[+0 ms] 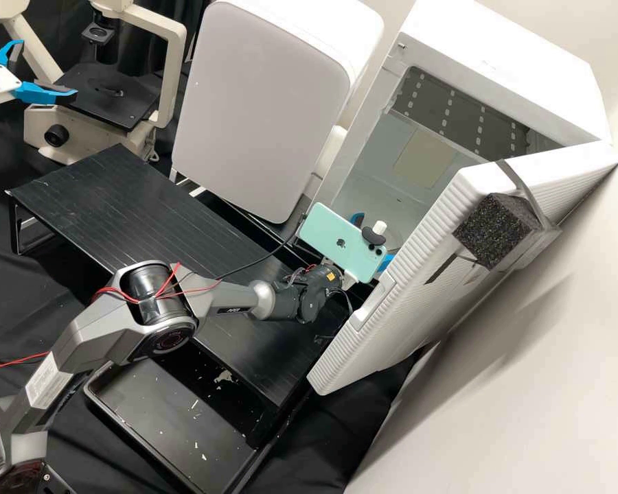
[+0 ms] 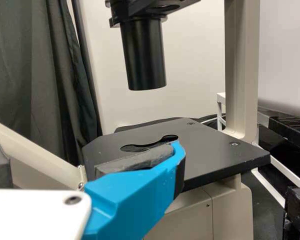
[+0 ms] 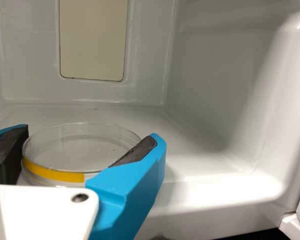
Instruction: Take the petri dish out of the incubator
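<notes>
At the high view's left edge, the left gripper (image 1: 47, 68) has its 2 blue fingers spread apart with nothing between them, beside the stage (image 1: 106, 103) of a cream microscope (image 1: 176, 75). Next comes a black platform (image 1: 117, 195), a long strip of its top bare, with a dark tray (image 1: 172, 412) lower down, near its edge. Behind the platform stands an upright pale grey panel (image 1: 261, 116). Right of that, the right gripper (image 1: 386, 262), partly hidden by a mint green phone (image 1: 336, 240), reaches through the opening of the white incubator (image 1: 501, 75). Its ribbed door (image 1: 412, 295) stands open close beside the gripper, with a black foam block (image 1: 494, 230) on its outer face. The right wrist view shows the right gripper (image 3: 90, 133) clamped on the clear petri dish (image 3: 82, 150), inside the incubator, with 1 finger at either side. Yellow tape (image 3: 52, 172) runs along the dish's edge. Bare white floor lies open between the dish and the side wall.
</notes>
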`<act>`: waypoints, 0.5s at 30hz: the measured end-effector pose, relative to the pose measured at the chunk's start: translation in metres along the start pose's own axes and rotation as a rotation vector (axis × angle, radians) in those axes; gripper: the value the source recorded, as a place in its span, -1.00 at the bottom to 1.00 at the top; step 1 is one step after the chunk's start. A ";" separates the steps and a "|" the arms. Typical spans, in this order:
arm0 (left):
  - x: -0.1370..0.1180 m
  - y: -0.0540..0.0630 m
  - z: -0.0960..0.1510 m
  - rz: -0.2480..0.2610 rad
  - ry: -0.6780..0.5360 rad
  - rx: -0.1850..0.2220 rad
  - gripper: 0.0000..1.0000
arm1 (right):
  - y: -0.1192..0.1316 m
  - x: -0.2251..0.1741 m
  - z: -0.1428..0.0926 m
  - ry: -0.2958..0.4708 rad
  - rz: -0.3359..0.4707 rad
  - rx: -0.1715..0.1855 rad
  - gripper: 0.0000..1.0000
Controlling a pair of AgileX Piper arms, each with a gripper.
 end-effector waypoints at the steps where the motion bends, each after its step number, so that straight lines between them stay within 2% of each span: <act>1: 0.000 0.000 0.000 0.000 0.000 0.000 1.00 | 0.000 0.000 0.000 0.000 0.000 0.000 -1.00; 6: 0.000 0.000 0.000 0.000 0.000 0.000 1.00 | -0.001 0.000 0.000 0.004 -0.001 0.001 -1.00; 10: 0.000 0.000 0.000 0.000 0.000 0.000 1.00 | -0.007 -0.004 0.002 0.023 -0.008 0.023 -1.00; 15: 0.000 0.000 0.000 0.000 0.000 0.000 1.00 | -0.004 -0.020 0.002 0.043 -0.001 0.032 -1.00</act>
